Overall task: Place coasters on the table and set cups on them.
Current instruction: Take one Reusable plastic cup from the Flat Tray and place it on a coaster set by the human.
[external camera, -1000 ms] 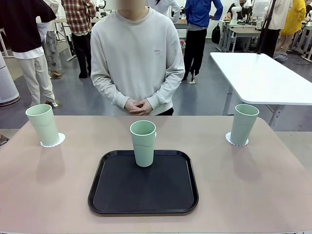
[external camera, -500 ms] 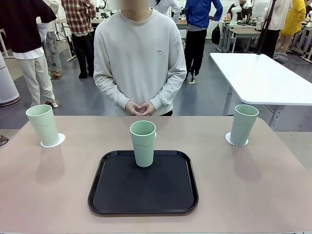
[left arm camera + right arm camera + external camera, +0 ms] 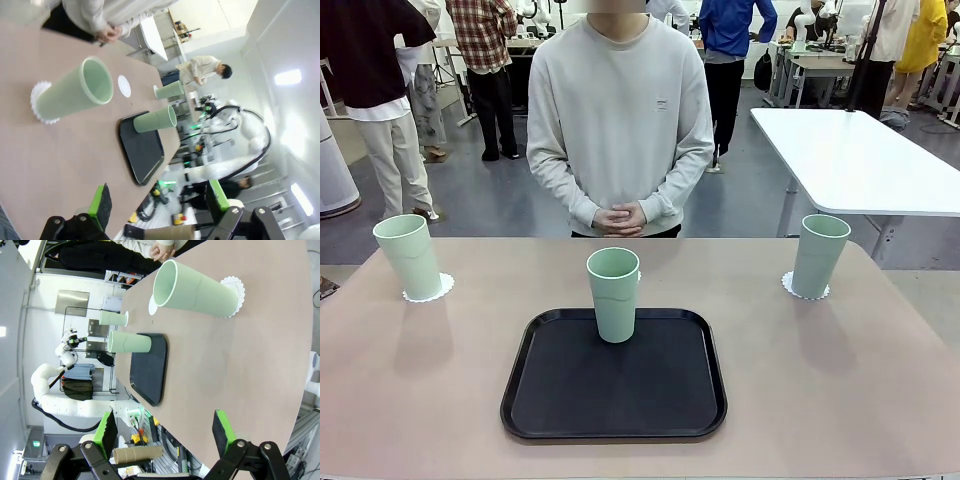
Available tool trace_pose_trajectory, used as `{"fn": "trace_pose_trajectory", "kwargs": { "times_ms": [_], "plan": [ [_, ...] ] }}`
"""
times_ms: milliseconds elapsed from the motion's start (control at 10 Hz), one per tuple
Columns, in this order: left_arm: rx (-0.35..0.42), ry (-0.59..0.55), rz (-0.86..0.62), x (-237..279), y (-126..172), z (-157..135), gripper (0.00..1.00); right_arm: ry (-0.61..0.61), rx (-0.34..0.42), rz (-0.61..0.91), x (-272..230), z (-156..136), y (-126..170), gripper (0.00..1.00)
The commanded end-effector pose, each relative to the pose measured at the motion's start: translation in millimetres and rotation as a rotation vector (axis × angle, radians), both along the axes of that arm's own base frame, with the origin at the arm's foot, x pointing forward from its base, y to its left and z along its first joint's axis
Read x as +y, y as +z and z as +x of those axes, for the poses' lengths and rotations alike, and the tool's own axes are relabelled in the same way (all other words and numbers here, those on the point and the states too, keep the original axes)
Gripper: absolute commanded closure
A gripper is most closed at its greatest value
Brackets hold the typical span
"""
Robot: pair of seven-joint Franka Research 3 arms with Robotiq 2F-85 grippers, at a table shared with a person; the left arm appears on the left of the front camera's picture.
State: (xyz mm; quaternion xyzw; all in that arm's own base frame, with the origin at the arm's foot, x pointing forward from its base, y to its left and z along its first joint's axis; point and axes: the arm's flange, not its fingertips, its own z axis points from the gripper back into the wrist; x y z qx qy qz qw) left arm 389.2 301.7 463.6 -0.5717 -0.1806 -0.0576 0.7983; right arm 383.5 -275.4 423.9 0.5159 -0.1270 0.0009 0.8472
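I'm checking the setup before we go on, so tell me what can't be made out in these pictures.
- Third coaster: in the front view it is almost wholly hidden behind the middle cup standing on the tray. The left wrist view shows it lying bare on the table.
- Same coaster, right wrist view: partly covered by the right cup.
- Inside bottoms of the cups, front view: hidden by their own walls.

Left end effector (image 3: 157, 200), right end effector (image 3: 165, 432): jaws apart.
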Motion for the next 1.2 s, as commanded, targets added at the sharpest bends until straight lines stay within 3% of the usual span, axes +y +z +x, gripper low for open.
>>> {"fn": "trace_pose_trajectory", "kwargs": {
  "times_ms": [0,200,300,400,600,700,800,1000,1100],
  "plan": [
    [-0.269,-0.030,0.258,-67,93,-11,0.00,0.009,0.012,-0.008,-3,0,1,0.00],
    [-0.309,-0.107,0.468,-135,145,28,0.00,0.009,0.012,-0.008,-3,0,1,0.00],
    [-0.361,-0.211,0.553,-175,162,34,0.00,0.009,0.012,-0.008,-3,0,1,0.00],
    [-0.457,-0.326,0.676,-224,161,35,0.00,0.009,0.012,-0.008,-3,0,1,0.00],
    [-0.582,-0.472,0.791,-292,121,53,0.00,0.009,0.012,-0.008,-3,0,1,0.00],
    [-0.688,-0.566,0.733,-315,98,58,0.00,0.009,0.012,-0.008,-3,0,1,0.00],
    [-0.743,-0.661,0.654,-336,74,54,0.00,0.009,0.012,-0.008,-3,0,1,0.00],
    [-0.772,-0.775,0.528,-353,42,52,0.00,0.009,0.012,-0.008,-3,0,1,0.00],
    [-0.808,-0.750,0.444,-357,27,57,0.00,0.009,0.012,-0.008,-3,0,1,0.00]
  ]
}}
